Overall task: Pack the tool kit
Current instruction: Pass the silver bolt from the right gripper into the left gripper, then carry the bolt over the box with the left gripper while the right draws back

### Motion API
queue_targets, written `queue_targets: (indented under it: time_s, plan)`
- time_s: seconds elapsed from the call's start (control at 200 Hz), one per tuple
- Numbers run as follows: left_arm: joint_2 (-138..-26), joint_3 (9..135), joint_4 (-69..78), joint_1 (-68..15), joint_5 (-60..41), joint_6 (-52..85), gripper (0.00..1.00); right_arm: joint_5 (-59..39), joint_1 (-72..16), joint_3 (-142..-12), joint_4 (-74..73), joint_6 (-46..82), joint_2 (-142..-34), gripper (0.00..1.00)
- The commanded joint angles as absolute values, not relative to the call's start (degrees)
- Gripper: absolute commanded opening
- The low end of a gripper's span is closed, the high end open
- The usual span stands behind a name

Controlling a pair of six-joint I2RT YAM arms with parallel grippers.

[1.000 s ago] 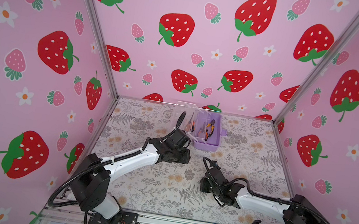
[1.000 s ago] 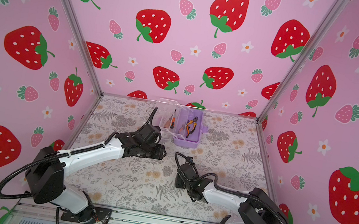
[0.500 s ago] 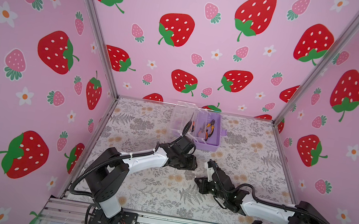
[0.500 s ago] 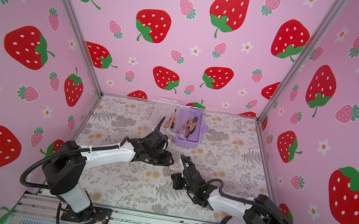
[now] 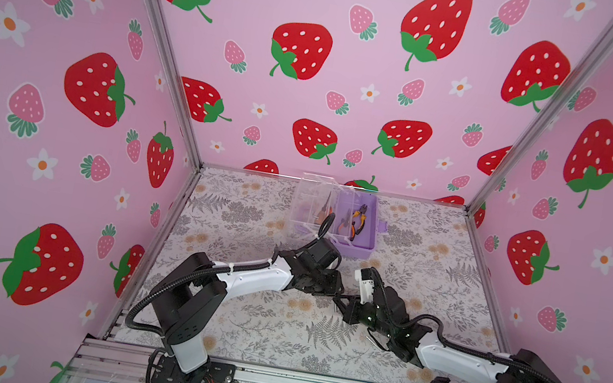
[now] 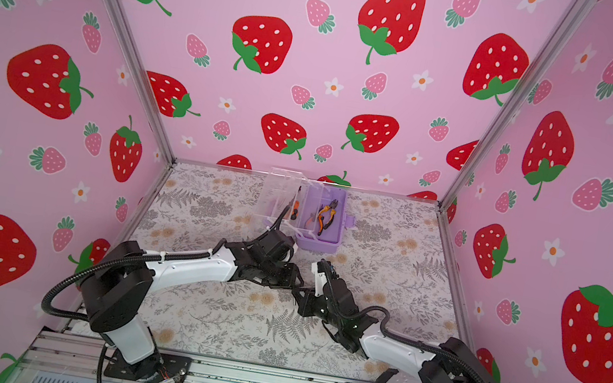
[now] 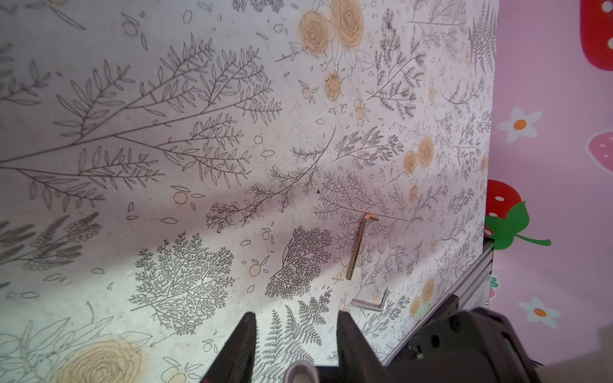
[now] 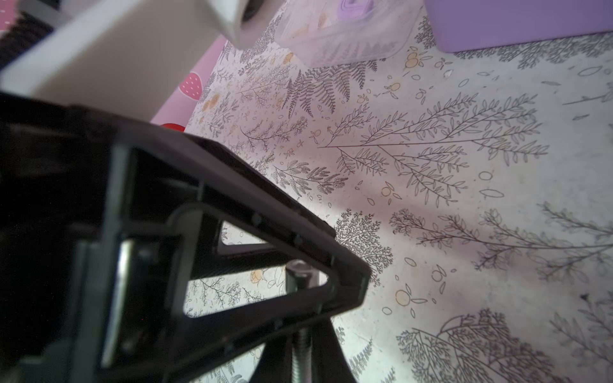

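Tabletop [image 5: 263, 337] showing box [image 5: 352, 249] standing open at back, holding pliers [image 5: 357, 220]; left gripper [image 7: 295, 320] hovering mid-table, fingers apart, meeting right gripper [image 5: 338, 302] clamping bolt [image 8: 298, 270]; hex keys [image 7: 360, 245] lying loose

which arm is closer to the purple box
Left. The left arm reaches just short of the purple box; the right arm sits farther back, nearer the camera.
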State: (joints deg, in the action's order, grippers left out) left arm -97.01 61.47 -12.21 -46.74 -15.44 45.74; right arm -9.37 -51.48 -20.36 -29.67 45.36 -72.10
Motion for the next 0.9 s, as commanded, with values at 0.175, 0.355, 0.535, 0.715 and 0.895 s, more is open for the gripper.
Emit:
queue_targets:
  time_s: [0.175,0.355,0.535,0.715,0.895]
  plan:
    - [-99.14,65.3,-13.49,-48.17,-15.8,48.45,0.13,-9.95,-49.92,-20.3,-34.42,47.23,-70.36,0.0]
    - [-99.32,66.85,-14.18,-48.25,-16.09,49.84,0.0,-9.54,-49.72,-19.89,-36.13,48.47,-71.44,0.0]
    - [-99.23,69.63,-18.28,-48.03,-13.15,47.66,0.0,-10.37,-49.51,-19.82,-37.44,48.72,-72.55,0.21]
    - [-98.75,72.47,-23.53,-45.73,-9.03,44.36,0.0,-10.44,-49.4,-19.26,-35.96,48.01,-69.85,0.53]
    - [-96.42,74.41,-27.79,-42.54,-5.32,41.39,0.0,-8.84,-49.08,-17.09,-32.97,47.02,-65.74,0.62]
